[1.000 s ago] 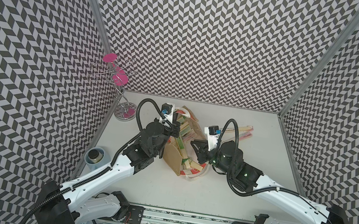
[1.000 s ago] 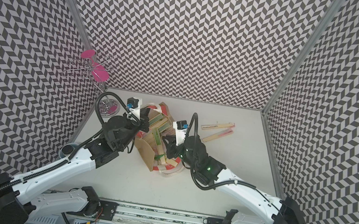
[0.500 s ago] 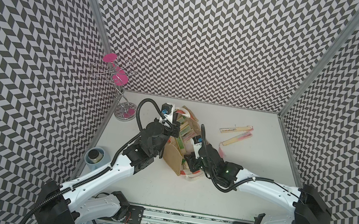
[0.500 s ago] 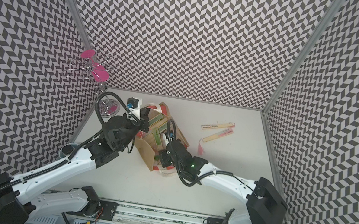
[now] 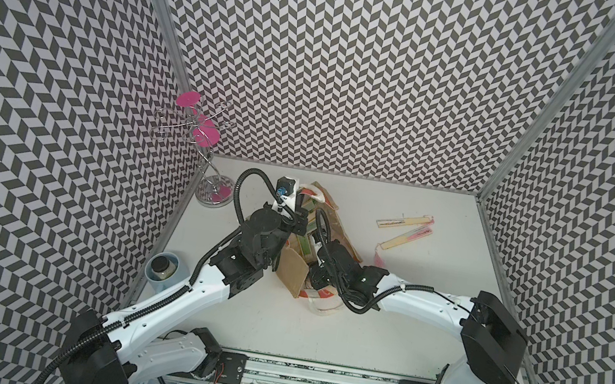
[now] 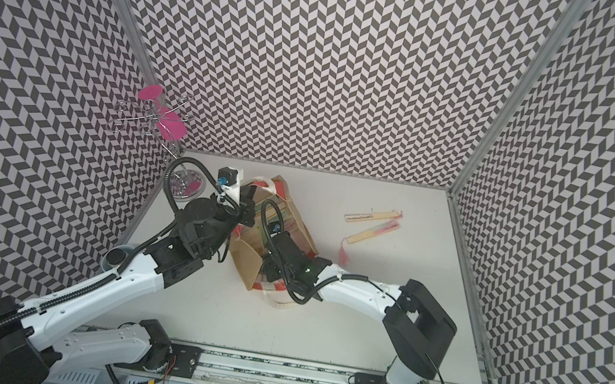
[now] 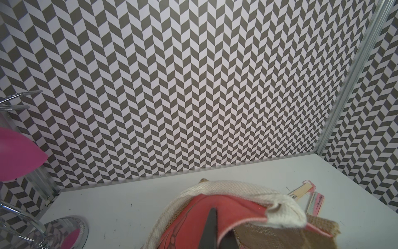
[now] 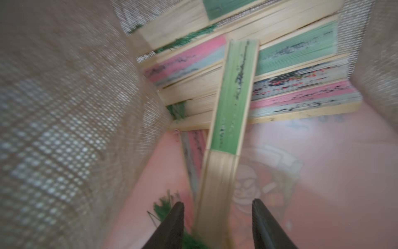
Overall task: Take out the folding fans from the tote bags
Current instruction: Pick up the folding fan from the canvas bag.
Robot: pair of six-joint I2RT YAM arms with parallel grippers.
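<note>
Right wrist view: right gripper (image 8: 217, 202) is inside the jute tote bag (image 8: 64, 112), fingers (image 8: 170, 226) apart astride a green folding fan (image 8: 233, 97), not clamped yet. Behind it, a stack of more fans (image 8: 297, 86) fills the bag's far end; too blurred to count. In both top views the bag lies tipped on the tabletop (image 5: 315, 340), with two fans (image 5: 405, 222) already out at its 2 o'clock, close together. Left gripper (image 7: 213, 210) is closed, pinching the bag's red rim (image 7: 237, 207). Judgement: early, most unloading left.
</note>
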